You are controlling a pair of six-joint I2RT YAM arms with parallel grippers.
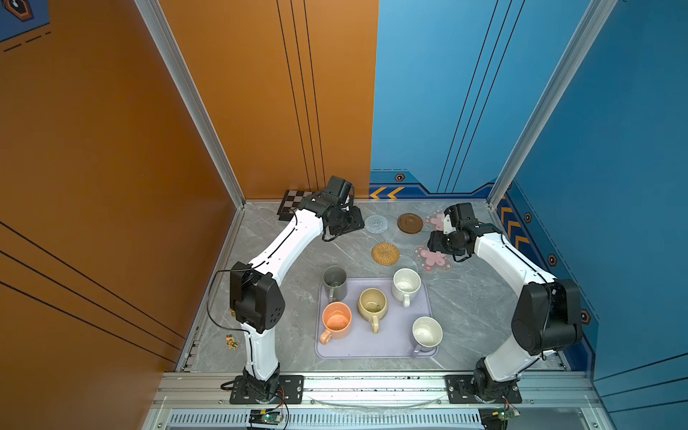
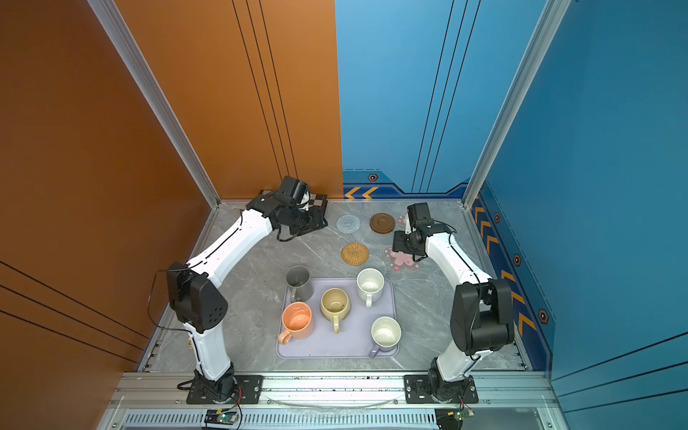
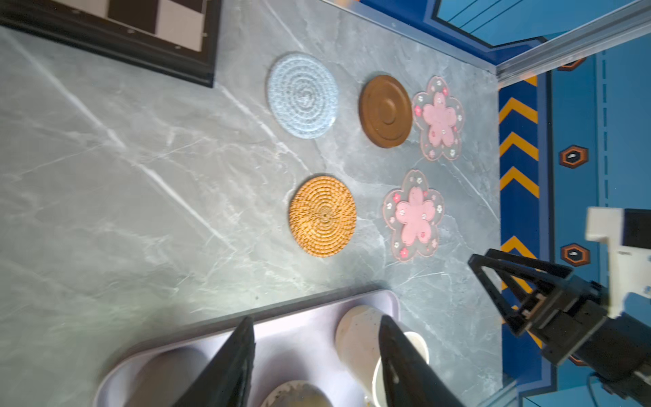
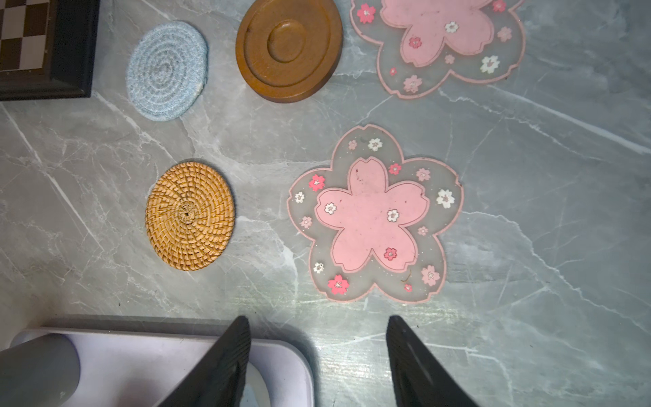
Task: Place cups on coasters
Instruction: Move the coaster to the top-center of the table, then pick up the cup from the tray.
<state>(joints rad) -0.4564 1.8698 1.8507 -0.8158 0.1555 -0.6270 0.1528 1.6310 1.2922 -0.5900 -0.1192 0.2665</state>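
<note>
Before me, mugs upright, clustered, grey [image 1: 334, 280], orange [image 1: 337, 321], beige [image 1: 373, 303], speckled white [image 1: 406, 284], lavender [image 1: 427, 332], beyond them coasters bare, blue spiral [image 1: 376, 223], wooden disc [image 1: 410, 223], rattan round [image 1: 385, 253], two pink flowers [image 3: 438, 119] [image 3: 414, 215]

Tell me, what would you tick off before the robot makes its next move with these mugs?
1. Left hand open, nothing between its fingers: ok.
2. Right hand open and empty: ok.
3. Grey mug, orange mug, beige-yellow mug, speckled white mug and lavender mug upright: ok.
4. Pale-blue spiral coaster, wooden coaster, rattan coaster, near flower coaster and far flower coaster bare: ok.
5. Mugs dry inside: cannot tell; some look stained.
6. Mugs on coasters: not ok, none yet.
</note>
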